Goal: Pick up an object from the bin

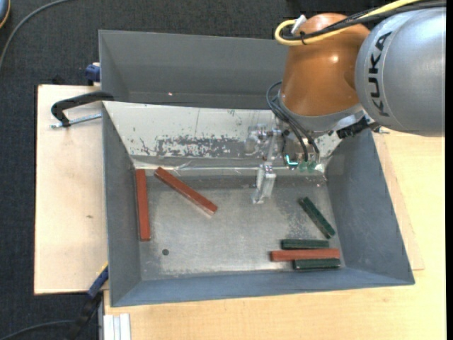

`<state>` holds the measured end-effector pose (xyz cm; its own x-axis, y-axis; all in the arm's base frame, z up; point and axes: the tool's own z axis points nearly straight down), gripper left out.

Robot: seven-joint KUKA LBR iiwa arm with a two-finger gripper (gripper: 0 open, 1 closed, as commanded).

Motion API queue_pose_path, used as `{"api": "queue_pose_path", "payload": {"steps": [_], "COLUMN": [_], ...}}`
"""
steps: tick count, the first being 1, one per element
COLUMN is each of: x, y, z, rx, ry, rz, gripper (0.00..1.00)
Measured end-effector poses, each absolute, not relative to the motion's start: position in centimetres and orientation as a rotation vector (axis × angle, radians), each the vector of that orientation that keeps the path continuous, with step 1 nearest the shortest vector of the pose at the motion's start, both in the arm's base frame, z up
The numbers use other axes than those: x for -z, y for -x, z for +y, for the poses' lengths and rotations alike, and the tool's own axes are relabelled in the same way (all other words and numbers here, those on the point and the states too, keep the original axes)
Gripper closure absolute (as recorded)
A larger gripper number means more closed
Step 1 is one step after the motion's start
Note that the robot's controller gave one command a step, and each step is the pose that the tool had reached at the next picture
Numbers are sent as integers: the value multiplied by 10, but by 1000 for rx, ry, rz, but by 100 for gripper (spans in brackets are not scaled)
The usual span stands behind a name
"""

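Note:
My gripper (263,188) hangs below the orange wrist cover, over the bare bin floor near the back wall, right of the middle. A red-orange stick (185,190) lies slanted on the floor to its left. A dark green stick (316,217) lies slanted to its lower right. Neither stick touches the gripper.
A red stick (144,205) lies along the left wall. At the front right, a green stick (304,244), a red stick (304,255) and a dark green stick (316,264) lie side by side. The arm comes in over the back right corner.

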<state>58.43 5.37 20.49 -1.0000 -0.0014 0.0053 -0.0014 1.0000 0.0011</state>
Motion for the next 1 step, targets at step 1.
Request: {"api": "queue_pose_path", "payload": {"steps": [1], "x": [-120], "y": [-577], "z": [143], "rx": [6], "ry": [-155], "rz": [-3131], "gripper": [0]}}
